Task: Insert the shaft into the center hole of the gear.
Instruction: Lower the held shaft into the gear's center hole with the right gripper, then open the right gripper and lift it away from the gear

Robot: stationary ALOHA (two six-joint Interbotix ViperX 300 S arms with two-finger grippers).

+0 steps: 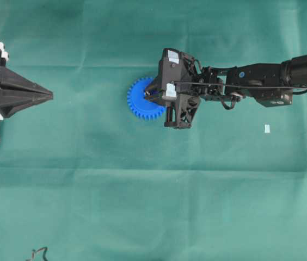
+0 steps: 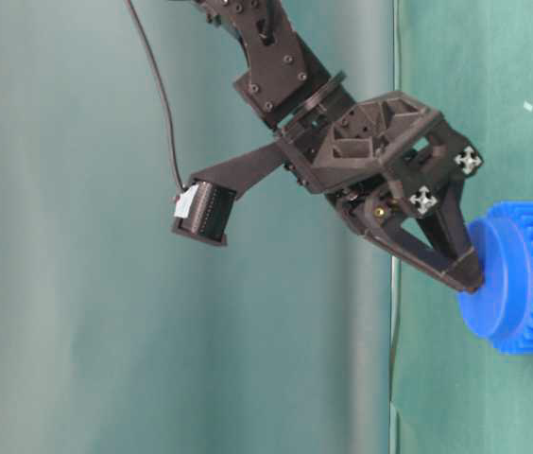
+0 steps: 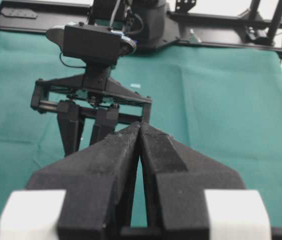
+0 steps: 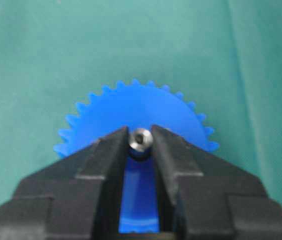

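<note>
Pinching the shaft (image 4: 140, 139) end-on between the right pincer (image 4: 140, 142) fingertips, narrowly set, right at the middle of the gear (image 4: 136, 112), with the center hole hidden behind the pin. Lying flat on the green counter (image 1: 142, 190), the blue gear (image 1: 141, 100) half tucked under that pincer (image 1: 154, 93), tips meeting the raised hub in the table-level view. Further off, resting well apart at the counter's edge, the left pincer (image 1: 49, 95) pressed together on nothing, and a small white tag (image 1: 266, 129) lying beyond the right arm.
</note>
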